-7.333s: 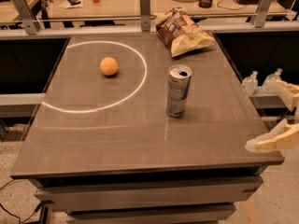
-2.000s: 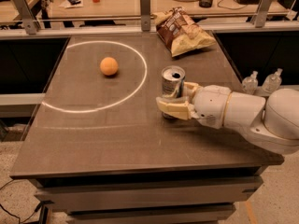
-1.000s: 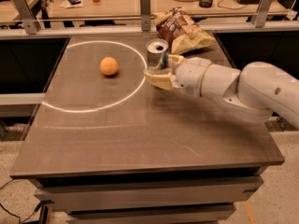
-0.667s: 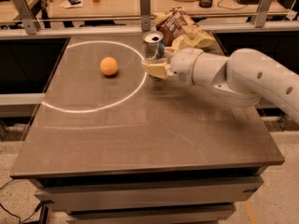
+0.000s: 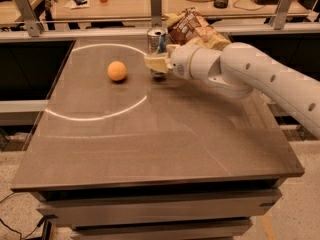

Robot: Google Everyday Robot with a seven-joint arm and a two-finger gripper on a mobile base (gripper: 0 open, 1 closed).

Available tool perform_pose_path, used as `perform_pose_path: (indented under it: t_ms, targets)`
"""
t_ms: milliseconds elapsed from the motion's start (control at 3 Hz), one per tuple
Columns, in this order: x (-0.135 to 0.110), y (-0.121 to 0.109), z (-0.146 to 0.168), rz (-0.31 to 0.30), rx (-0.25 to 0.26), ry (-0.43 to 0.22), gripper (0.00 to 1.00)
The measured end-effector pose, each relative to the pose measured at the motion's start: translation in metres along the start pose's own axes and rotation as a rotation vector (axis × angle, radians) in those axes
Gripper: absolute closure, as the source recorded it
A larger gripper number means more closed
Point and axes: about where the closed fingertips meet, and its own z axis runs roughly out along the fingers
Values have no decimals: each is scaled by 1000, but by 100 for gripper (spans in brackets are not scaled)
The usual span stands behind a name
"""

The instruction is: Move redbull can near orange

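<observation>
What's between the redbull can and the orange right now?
Nothing; the camera view shows bare table between orange and redbull can, held by the gripper near the far edge.

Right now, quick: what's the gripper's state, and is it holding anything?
The gripper: closed on the redbull can, beside the orange with a gap between them.

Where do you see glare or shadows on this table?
Camera view: a thin bright arc curves over the glossy grey table around the small round orange, which casts a small shadow; the gripper, shut on the slim silver-and-blue can near the far edge, darkens the surface beneath.
</observation>
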Motion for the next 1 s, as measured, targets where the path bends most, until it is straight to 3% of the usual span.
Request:
perform_pose_path:
  t_ms: [333, 1000]
  targets:
    - [-3, 2, 21, 35, -12, -18, 100]
    - [-4, 17, 32, 58, -53, -26, 100]
